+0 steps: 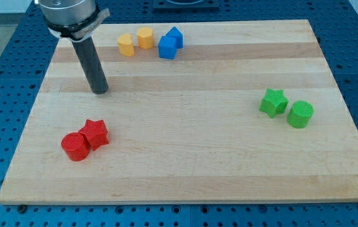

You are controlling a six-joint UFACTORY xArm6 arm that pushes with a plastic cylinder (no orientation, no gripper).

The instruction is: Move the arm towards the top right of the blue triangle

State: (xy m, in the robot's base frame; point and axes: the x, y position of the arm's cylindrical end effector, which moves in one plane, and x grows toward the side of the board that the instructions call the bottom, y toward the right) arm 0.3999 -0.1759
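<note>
The blue triangle (176, 36) sits near the view's top, just left of centre, touching a blue cube (167, 48) at its lower left. My tip (101, 91) rests on the board well to the left of and below both blue blocks, about a hundred pixels from the cube. The dark rod rises from the tip to the arm's mount at the view's top left.
Two yellow blocks (125, 45) (145, 38) stand just left of the blue ones. A red cylinder (75, 147) and a red star (94, 133) lie at the lower left. A green star (273, 102) and a green cylinder (300, 114) lie at the right. The wooden board (191, 157) ends at blue matting.
</note>
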